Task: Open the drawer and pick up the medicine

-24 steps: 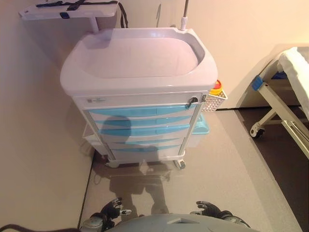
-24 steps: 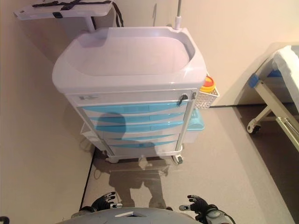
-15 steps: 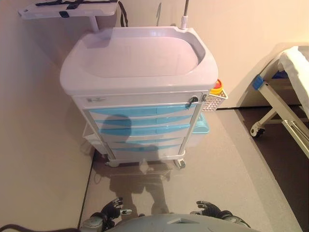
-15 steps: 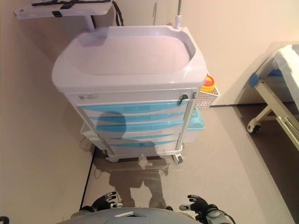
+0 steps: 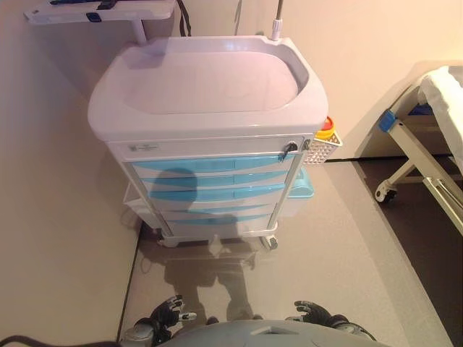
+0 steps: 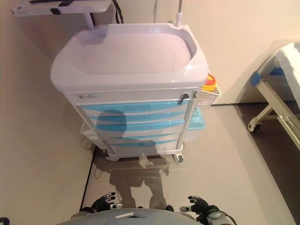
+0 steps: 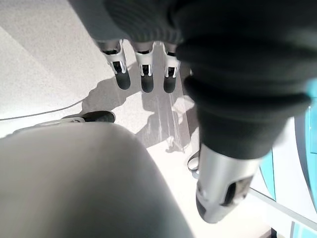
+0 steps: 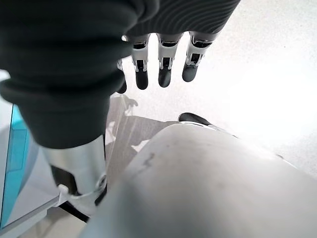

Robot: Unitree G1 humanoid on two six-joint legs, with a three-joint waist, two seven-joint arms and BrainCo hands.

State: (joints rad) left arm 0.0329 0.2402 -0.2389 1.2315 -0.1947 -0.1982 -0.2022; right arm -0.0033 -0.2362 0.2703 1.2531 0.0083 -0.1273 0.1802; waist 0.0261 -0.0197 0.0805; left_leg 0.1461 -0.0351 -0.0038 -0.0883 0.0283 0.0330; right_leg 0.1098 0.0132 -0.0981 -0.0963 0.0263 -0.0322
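Observation:
A white medical cart stands ahead with several light-blue drawers, all closed. A dark key sticks out at the upper right of the drawer front. No medicine shows. My left hand hangs low at the bottom of the view, open and empty, far from the cart. My right hand hangs low on the other side, open and empty. In the left wrist view the fingers are straight above the floor. In the right wrist view the fingers are straight too.
A white mesh basket with a yellow and red container hangs on the cart's right side. A light-blue bin sits below it. A bed frame on castors stands at the right. A wall runs along the left.
The whole picture has shifted slightly, so the cart sits a bit higher in view; the camera moved. Both hands hang as before and the drawers stay closed.

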